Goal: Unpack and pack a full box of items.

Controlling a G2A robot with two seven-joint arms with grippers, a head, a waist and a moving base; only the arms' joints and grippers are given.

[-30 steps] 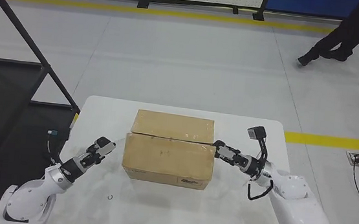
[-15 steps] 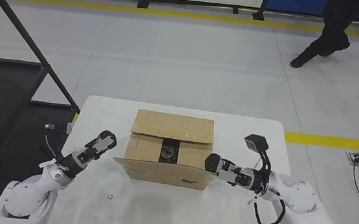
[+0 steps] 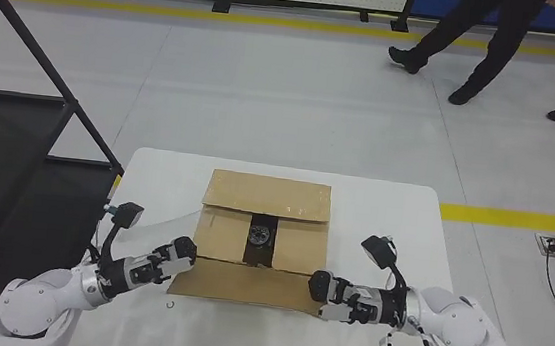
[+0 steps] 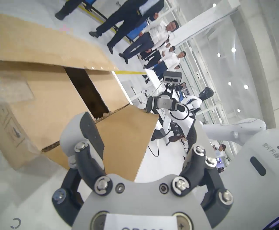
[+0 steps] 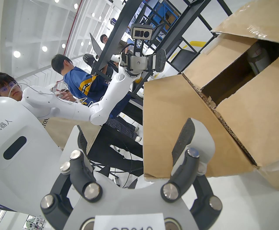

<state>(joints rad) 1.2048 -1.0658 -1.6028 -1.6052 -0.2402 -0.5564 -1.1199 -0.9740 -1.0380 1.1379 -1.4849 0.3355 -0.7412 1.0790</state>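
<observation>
Inside the box (image 5: 237, 122), right wrist shows a canister (image 5: 259, 58).

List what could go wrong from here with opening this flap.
1. The near flap lies between the open fingers of the left gripper and right gripper, unclamped. It may slip out and swing back.
2. Its fold looks ragged at the corner, so more pulling might tear it.
3. The far flap and inner flaps cover most of the opening, so reaching in now could snag.
</observation>
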